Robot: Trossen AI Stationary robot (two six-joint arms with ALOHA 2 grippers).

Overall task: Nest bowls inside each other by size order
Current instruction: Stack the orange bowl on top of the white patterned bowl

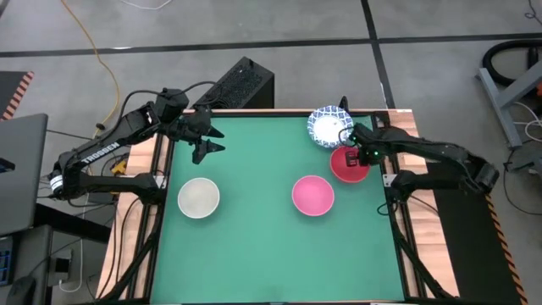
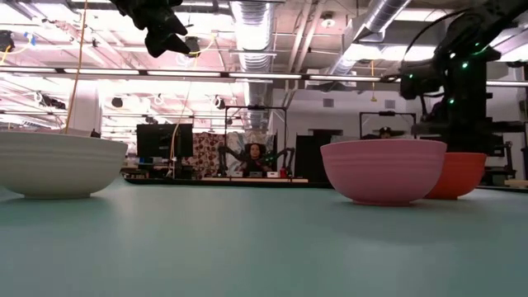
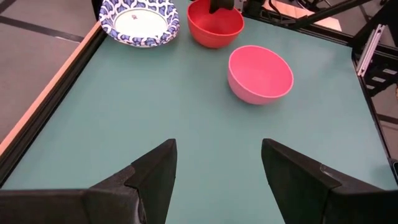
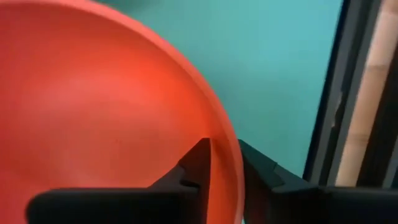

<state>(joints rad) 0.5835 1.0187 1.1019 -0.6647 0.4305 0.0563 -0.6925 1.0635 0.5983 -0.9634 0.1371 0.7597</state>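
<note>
A red bowl (image 1: 347,167) stands on the green table at the far right. A white bowl with a blue patterned rim (image 1: 327,125) stands just beyond it. A pink bowl (image 1: 312,195) and a plain off-white bowl (image 1: 199,197) stand apart in the middle, each on its base. My right gripper (image 1: 356,155) is closing on the red bowl's rim. My left gripper (image 1: 218,140) hovers open and empty high over the far left of the table. In the left wrist view (image 3: 217,168) it faces the three bowls on the right. My right gripper straddles the red bowl's rim (image 4: 229,163) on the bowl's far right side. One finger (image 4: 198,163) is inside the bowl and one (image 4: 256,171) is outside. The fingers point almost straight down. The bowl (image 2: 459,173) stands upright on the table.
The table's dark frame and wooden edge (image 4: 354,106) run close beside the red bowl. The pink bowl (image 2: 384,171) stands in front of the red one in the low view. Bare green table (image 1: 262,254) lies toward the near edge.
</note>
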